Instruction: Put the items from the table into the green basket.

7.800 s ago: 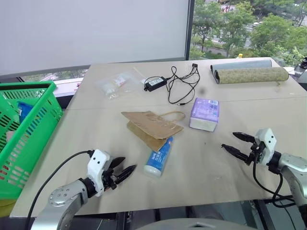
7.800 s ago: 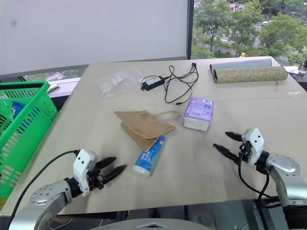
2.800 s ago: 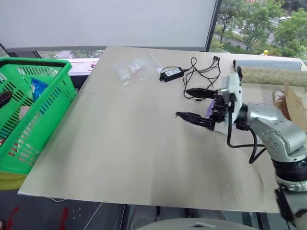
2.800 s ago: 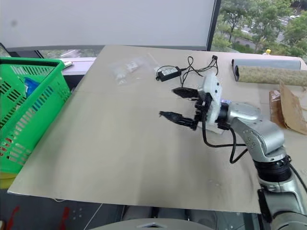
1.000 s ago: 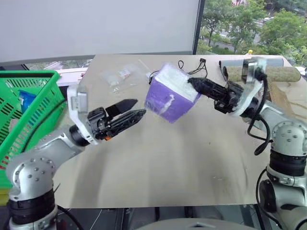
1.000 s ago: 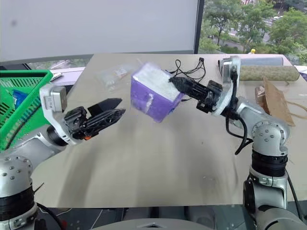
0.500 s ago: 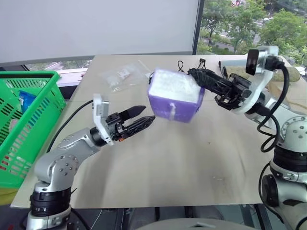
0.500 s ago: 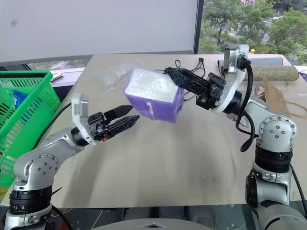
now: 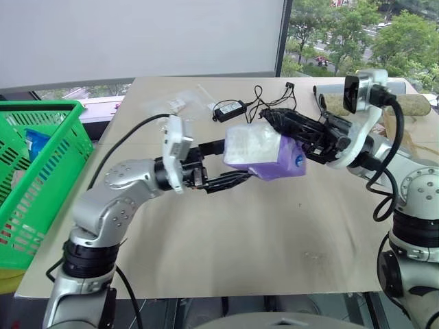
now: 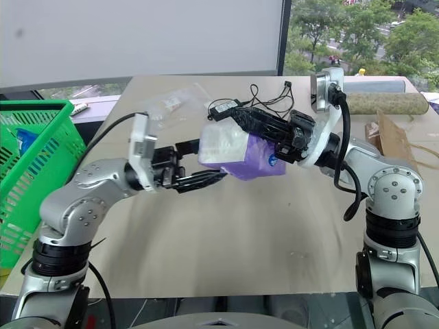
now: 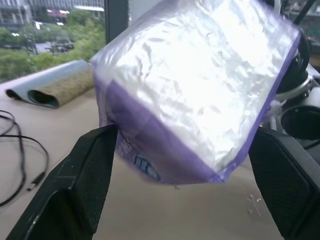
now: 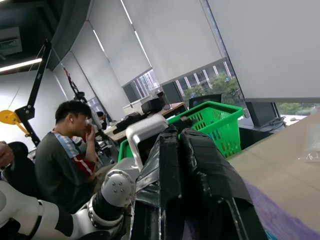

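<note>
While I watch from the head cameras, my left gripper stands nearest to me, its two black fingers spread wide and reaching level toward the right, one finger above and one below the near end of the tissue pack. From the left wrist camera I see those fingers flanking the pack on both sides; I cannot tell whether they touch it. The pack is a soft, lilac-purple block in glossy crinkled wrap, with a pale white face turned toward my left arm and a small blue mark on its purple side. It hangs in the air above the table, roughly over the middle of the beige top, clear of the surface. My right gripper comes in from the right with its fingers pinched together on the pack's top edge, carrying it. Beyond the pack lie a black power adapter with its tangled cable and a clear plastic bag. At the far right corner rests a rolled mat. The green basket sits off the table's left side, well apart from the pack, with something blue inside.
</note>
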Motion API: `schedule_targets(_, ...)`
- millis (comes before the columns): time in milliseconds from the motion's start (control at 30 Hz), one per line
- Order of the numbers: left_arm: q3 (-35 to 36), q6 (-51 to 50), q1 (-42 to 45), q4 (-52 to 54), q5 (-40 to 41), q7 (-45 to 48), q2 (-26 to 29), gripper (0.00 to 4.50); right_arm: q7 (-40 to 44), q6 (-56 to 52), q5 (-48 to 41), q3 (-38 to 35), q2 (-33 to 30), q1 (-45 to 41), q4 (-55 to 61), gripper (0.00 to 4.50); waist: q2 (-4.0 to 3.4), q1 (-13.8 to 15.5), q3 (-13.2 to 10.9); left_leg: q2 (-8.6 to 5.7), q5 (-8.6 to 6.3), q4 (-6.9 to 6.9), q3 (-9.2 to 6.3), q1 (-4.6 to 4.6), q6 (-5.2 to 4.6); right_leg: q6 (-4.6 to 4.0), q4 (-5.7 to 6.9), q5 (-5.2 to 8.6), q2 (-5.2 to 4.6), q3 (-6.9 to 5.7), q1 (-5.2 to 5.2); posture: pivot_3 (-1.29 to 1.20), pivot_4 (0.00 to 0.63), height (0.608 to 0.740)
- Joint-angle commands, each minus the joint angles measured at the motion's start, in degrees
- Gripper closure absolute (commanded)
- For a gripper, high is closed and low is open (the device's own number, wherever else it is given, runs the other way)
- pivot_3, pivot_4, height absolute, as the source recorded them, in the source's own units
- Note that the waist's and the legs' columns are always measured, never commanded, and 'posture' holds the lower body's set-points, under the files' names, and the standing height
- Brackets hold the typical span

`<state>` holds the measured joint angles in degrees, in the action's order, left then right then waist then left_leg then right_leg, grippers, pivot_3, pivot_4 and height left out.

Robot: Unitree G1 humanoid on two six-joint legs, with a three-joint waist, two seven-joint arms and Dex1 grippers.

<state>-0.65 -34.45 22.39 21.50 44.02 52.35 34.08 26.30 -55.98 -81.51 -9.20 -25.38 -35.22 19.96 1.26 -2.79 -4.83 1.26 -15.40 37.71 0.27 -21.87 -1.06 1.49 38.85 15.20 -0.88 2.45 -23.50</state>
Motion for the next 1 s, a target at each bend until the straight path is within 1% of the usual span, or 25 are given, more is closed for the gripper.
schedule_targets(33, -0.19, 2.18, 2.3, -0.62, -0.94, -1.56, -3.18, 0.88, -0.48, 1.15, -0.97, -0.08, -0.12, -1.15, 2.0, 4.5, -0.01, -0.32, 0.0, 0.0, 0.0, 0.01, -0.01, -0.01, 0.0, 0.0, 0.0, 0.0, 0.0, -0.01, 0.0, -0.09, 0.021, 0.74)
schedule_targets(67, -0.26, 2.39, 2.47, -0.8, -1.15, -1.62, -3.99, 1.07, -0.58, 1.16, -0.93, -0.06, -0.16, -1.13, 2.05, 4.5, 0.0, -0.42, 0.01, 0.01, 0.0, 0.03, -0.01, -0.01, 0.0, 0.0, 0.01, 0.0, 0.0, -0.01, 0.0, -0.09, 0.021, 0.74)
schedule_targets(100, -0.21, 2.87, 2.67, -1.06, -1.67, -2.19, -5.11, 1.45, -0.84, 1.15, -1.04, -0.02, -0.16, -1.02, 2.15, 4.5, 0.0, -0.58, 0.02, 0.01, 0.0, 0.08, -0.05, -0.05, 0.0, 0.0, 0.0, 0.0, 0.0, -0.05, 0.0, -0.09, 0.022, 0.74)
schedule_targets(200, 0.86, 2.81, 3.28, -1.38, -1.11, -3.62, -7.75, 2.99, -1.14, 1.1, -1.13, 0.13, -0.26, -0.57, 2.55, 4.5, 0.0, -1.08, 0.02, 0.01, -0.01, 0.13, -0.07, -0.09, -0.01, 0.01, 0.0, 0.0, -0.02, -0.05, 0.0, -0.1, 0.02, 0.74)
schedule_targets(233, 1.04, 2.32, 3.28, -1.24, -0.74, -3.47, -7.88, 3.4, -1.16, 1.12, -1.07, 0.17, -0.3, -0.49, 2.59, 4.5, 0.0, -1.17, 0.02, 0.02, -0.01, 0.15, -0.08, -0.11, -0.01, 0.01, 0.0, -0.01, -0.02, -0.05, 0.0, -0.1, 0.02, 0.74)
schedule_targets(267, 1.14, 1.96, 3.19, -1.12, -0.71, -3.28, -7.77, 3.92, -1.23, 1.16, -1.01, 0.24, -0.27, -0.44, 2.62, 4.5, 0.0, -1.31, 0.03, 0.02, -0.01, 0.15, -0.09, -0.1, -0.01, 0.01, 0.0, -0.01, -0.02, -0.05, 0.0, -0.09, 0.022, 0.74)
schedule_targets(300, 1.22, 1.69, 3.12, -1.06, -0.76, -3.24, -7.66, 4.1, -1.25, 1.18, -0.98, 0.27, -0.26, -0.41, 2.61, 4.5, -0.03, -1.42, 0.04, 0.02, -0.01, 0.15, -0.09, -0.1, -0.01, 0.01, 0.01, -0.01, -0.01, -0.04, 0.0, -0.09, 0.022, 0.74)
schedule_targets(367, 1.65, 1.09, 2.83, -0.92, -0.36, -3.43, -7.54, 4.2, -1.27, 1.24, -0.84, 0.34, -0.21, -0.39, 2.55, 4.5, -0.08, -1.42, 0.07, 0.02, -0.01, 0.15, -0.1, -0.08, -0.01, 0.01, 0.03, -0.01, 0.01, -0.04, 0.0, -0.09, 0.023, 0.74)
schedule_targets(467, 4.35, 0.74, 2.89, -1.95, -1.88, -7.83, -7.2, 4.2, -1.23, 1.38, -1.15, -0.08, -0.18, -0.43, 1.82, 4.5, -0.12, -1.36, 0.13, 0.02, -0.01, 0.16, -0.11, -0.08, -0.01, 0.01, 0.03, 0.0, 0.01, -0.05, 0.0, -0.08, 0.026, 0.74)
schedule_targets(533, 7.22, 0.46, 1.69, -1.29, -2.17, -8.26, -4.17, 4.2, 0.32, 0.89, -0.45, -0.38, -1.54, -0.15, 1.24, 3.82, -0.12, -1.42, 0.13, 0.02, -0.01, 0.18, -0.11, -0.09, -0.01, 0.01, 0.03, -0.01, 0.01, -0.04, 0.0, -0.08, 0.026, 0.74)
schedule_targets(567, 8.57, 0.17, 1.13, -0.79, -2.03, -8.38, -2.7, 4.2, 1.33, 0.72, 0.08, -0.54, -2.38, 0.13, 1.21, 3.58, -0.13, -1.47, 0.13, 0.02, -0.01, 0.18, -0.11, -0.08, -0.01, 0.01, 0.04, -0.01, 0.01, -0.04, 0.0, -0.07, 0.028, 0.74)
schedule_targets(667, 15.14, -2.21, -1.59, 1.45, -1.78, -8.83, 4.95, 4.2, 3.16, 2.12, 4.79, -0.97, -5.0, 1.19, 0.24, 2.14, -0.13, -1.57, 0.13, 0.04, -0.02, 0.17, -0.13, -0.08, -0.02, 0.01, 0.02, 0.0, 0.06, -0.04, -0.01, -0.06, 0.032, 0.74)
schedule_targets(700, 18.25, -3.38, -2.67, 1.95, -1.49, -9.0, 8.12, 4.2, 5.08, 2.38, 6.0, -0.93, -6.19, 1.71, 0.12, 1.67, -0.13, -1.58, 0.13, 0.08, -0.02, 0.17, -0.14, -0.08, -0.03, 0.01, 0.02, 0.0, 0.06, -0.05, -0.01, -0.06, 0.032, 0.74)
schedule_targets(767, 24.53, -5.3, -4.82, 2.06, -1.62, -9.05, 14.19, 4.2, 9.62, 3.79, 10.55, 0.21, -9.12, 2.95, 0.81, 1.67, -0.14, -1.31, 0.12, 0.07, -0.02, 0.17, -0.16, -0.1, -0.03, 0.01, 0.0, 0.0, 0.04, -0.08, -0.02, -0.04, 0.036, 0.74)
schedule_targets(833, 31.48, -7.28, -6.69, 1.02, -2.31, -8.82, 20.01, 4.2, 15.03, 8.8, 18.96, 3.04, -12.0, 4.85, 2.33, 1.67, -0.12, -1.05, 0.11, 0.07, -0.03, 0.17, -0.16, -0.13, -0.04, 0.02, -0.01, 0.01, 0.01, -0.12, -0.03, -0.02, 0.038, 0.74)
schedule_targets(933, 40.89, -7.31, -11.35, -3.03, -8.55, -6.84, 28.79, 4.2, 23.28, 17.89, 28.87, 6.8, -13.79, 6.58, 3.02, 1.67, -0.11, -0.89, 0.11, 0.07, -0.04, 0.16, -0.18, -0.12, -0.05, 0.03, -0.04, 0.02, 0.0, -0.16, -0.04, 0.01, 0.041, 0.74)
schedule_targets(1000, 44.49, -6.56, -14.54, -5.6, -12.84, -5.86, 32.39, 4.2, 27.13, 21.26, 33.64, 9.04, -15.38, 7.16, 2.75, 1.67, -0.2, -0.62, 0.07, 0.05, -0.04, 0.09, -0.11, -0.04, -0.05, 0.03, -0.02, 0.03, 0.01, -0.22, -0.04, 0.03, 0.04, 0.74)
